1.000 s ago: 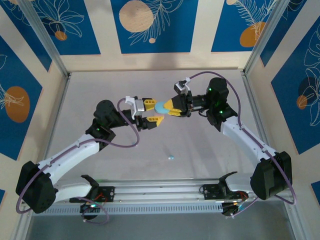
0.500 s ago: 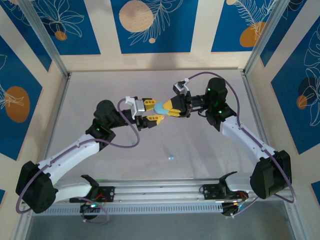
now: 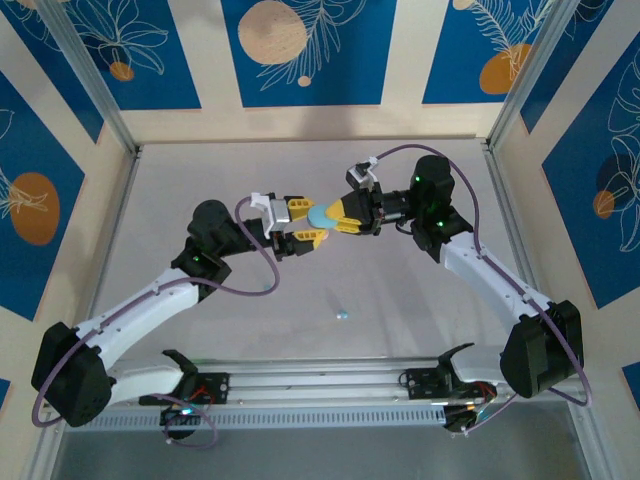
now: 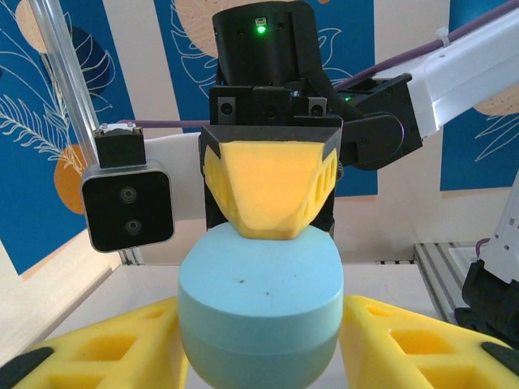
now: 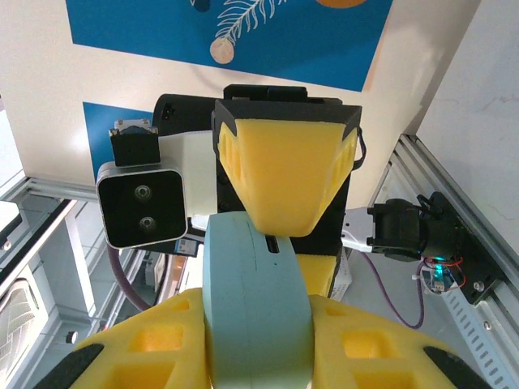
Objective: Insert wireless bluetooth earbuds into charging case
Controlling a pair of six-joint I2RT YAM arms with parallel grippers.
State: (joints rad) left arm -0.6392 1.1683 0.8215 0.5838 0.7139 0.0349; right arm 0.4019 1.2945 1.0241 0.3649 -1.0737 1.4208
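A light-blue oval charging case (image 3: 321, 213) hangs in mid-air over the table's middle, lid shut, held from both sides. My right gripper (image 3: 337, 213) is shut on its broad faces; in the right wrist view the case (image 5: 255, 300) stands edge-on between my yellow fingers (image 5: 138, 348). My left gripper (image 3: 309, 223) reaches in from the left, and its fingers (image 4: 105, 348) press against the case (image 4: 259, 292) on either side. One tiny light-blue earbud (image 3: 343, 314) lies on the table nearer the arm bases.
The grey table (image 3: 180, 200) is ringed by aluminium posts and blue-patterned walls. A rail (image 3: 320, 385) with both arm bases runs along the near edge. Purple cables loop from each wrist.
The left gripper's jaws have narrowed round the case and the lower finger has come up against it. The right gripper and the earbud on the table have stayed put.
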